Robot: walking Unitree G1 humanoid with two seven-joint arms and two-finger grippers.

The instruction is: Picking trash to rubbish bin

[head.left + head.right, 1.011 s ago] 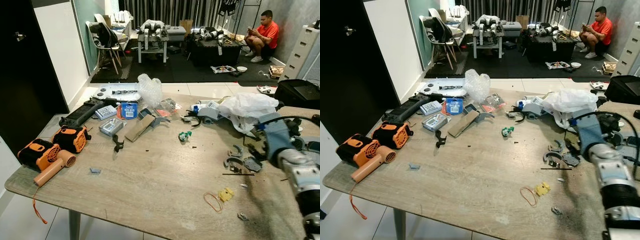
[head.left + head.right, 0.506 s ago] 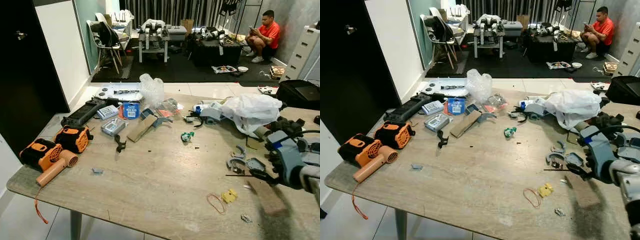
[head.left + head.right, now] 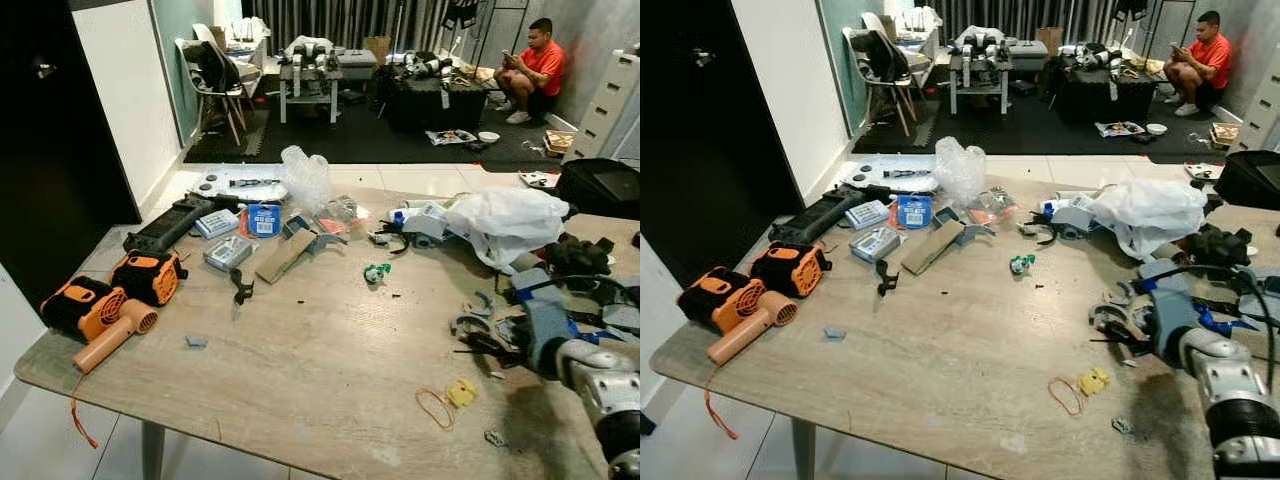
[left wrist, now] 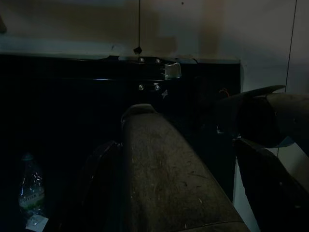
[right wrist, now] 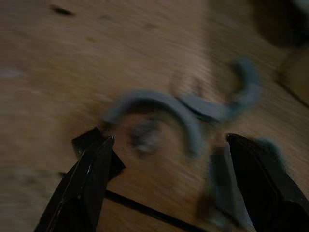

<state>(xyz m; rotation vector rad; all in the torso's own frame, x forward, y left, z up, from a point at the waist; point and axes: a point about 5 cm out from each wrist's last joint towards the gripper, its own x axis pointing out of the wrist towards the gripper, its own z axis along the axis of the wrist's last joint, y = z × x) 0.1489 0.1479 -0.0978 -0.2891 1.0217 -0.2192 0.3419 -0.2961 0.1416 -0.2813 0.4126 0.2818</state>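
Broken grey curved plastic pieces (image 5: 159,104) lie on the wooden table (image 3: 300,370) at its right side (image 3: 470,322). My right gripper (image 5: 169,145) is open just over them, one black finger (image 5: 91,174) on each side, and it reaches in low from the right (image 3: 1122,330). A thin black rod (image 5: 145,210) lies under the fingers. More scraps lie near: a yellow bit (image 3: 461,392), a rubber band (image 3: 432,406), a small green thing (image 3: 373,271), a white plastic bag (image 3: 505,215) and a clear crumpled bag (image 3: 303,178). My left arm hangs idle in the dark.
Orange blowers (image 3: 95,305) and a black case (image 3: 165,225) take up the table's left side, with boxes and a cardboard strip (image 3: 283,256) in the middle. A black bag (image 3: 600,185) stands beyond the right end. A person (image 3: 530,70) sits on the floor far back.
My right arm has dropped low and swung its gripper down onto the grey curved pieces. The camera has shifted slightly.
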